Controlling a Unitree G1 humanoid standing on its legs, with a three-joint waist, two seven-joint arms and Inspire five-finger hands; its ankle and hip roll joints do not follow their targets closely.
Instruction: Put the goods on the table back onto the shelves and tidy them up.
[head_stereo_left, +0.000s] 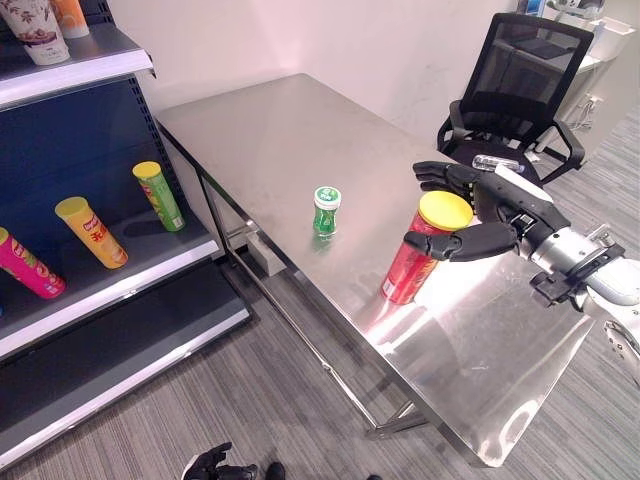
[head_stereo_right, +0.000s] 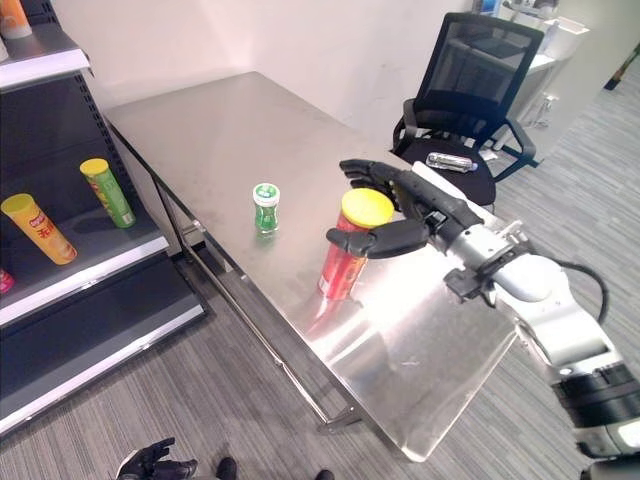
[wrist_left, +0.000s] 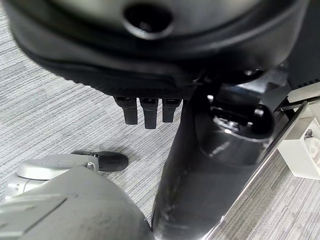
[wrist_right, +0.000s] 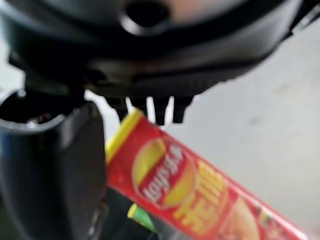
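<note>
With the right hand (head_stereo_left: 497, 213) open, thumb and fingers (head_stereo_left: 436, 174) flanking the red can (head_stereo_left: 415, 258) on the bench (head_stereo_left: 300, 150), apparently untouched, we should close squarely below its lid.

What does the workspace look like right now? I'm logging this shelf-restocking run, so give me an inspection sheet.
Surface: steel table, mostly bare.
Job's things: red can with yellow lid and a small green bottle stand upright on the table; green can, orange can and pink can stand on the shelf.
Clutter: nothing seen.
Hands: right hand open around the red can's top, thumb in front; left hand low, over the floor.
Cables: a black one loops at the right arm.
Surroundings: office chair, carpet.
</note>
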